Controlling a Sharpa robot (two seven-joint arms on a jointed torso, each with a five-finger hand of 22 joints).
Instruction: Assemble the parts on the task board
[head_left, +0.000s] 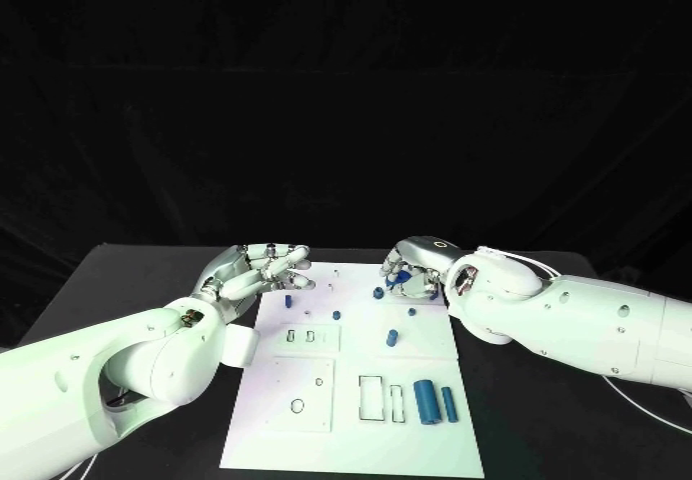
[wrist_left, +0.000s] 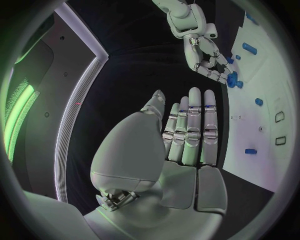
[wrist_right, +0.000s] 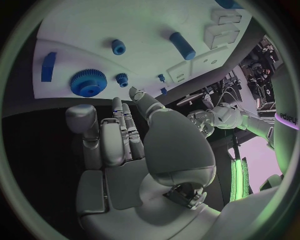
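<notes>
The white task board (head_left: 361, 420) lies in the middle of the black table. A blue gear (wrist_right: 87, 82) sits flat near the board's far edge, and my right hand (head_left: 411, 272) hovers just over it with fingers partly curled and nothing held. The same gear (wrist_left: 232, 79) lies at that hand's fingertips in the left wrist view. My left hand (head_left: 267, 268) floats at the board's far left corner, fingers (wrist_left: 190, 125) straight and empty. Small blue pegs (head_left: 289, 299) (head_left: 378, 293) (head_left: 389, 337) stand on the board. Two blue cylinders (head_left: 426, 400) (head_left: 449, 403) lie near its right front.
The board has rectangular recesses (head_left: 372, 398) and round holes (head_left: 297, 406) in its front half. Black table (head_left: 130, 290) surrounds it, with a dark curtain behind. Another blue block (wrist_right: 49, 66) lies by the board's edge beside the gear.
</notes>
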